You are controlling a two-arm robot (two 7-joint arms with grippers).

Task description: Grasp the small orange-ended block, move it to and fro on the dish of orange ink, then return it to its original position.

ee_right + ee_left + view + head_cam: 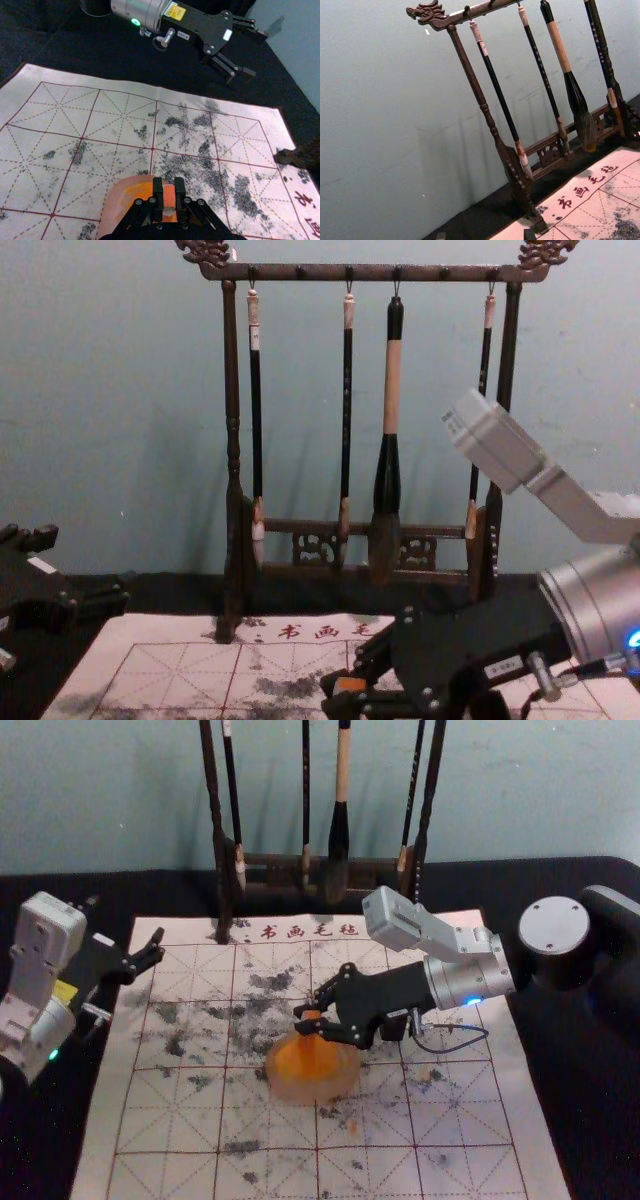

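Observation:
My right gripper [304, 1020] reaches in from the right over the orange ink dish [312, 1090], shut on the small block [312, 1015]. In the right wrist view, the orange-pink block [169, 196] sits upright between the fingertips of the right gripper [169, 200], with the dish [111, 202] behind and beneath. The chest view shows an orange face of the block [350, 684] at the fingertips. Whether its lower end touches the ink is hidden. Off at the left edge, my left gripper [126, 921] is parked open and empty; its fingertips edge into the left wrist view [485, 235].
A gridded, ink-stained calligraphy mat [180, 1120] lies under the dish on the black table. Behind it stands a dark wooden rack [232, 440] with hanging brushes, including one thick brush [388, 470]. The rack's feet reach the mat's far edge.

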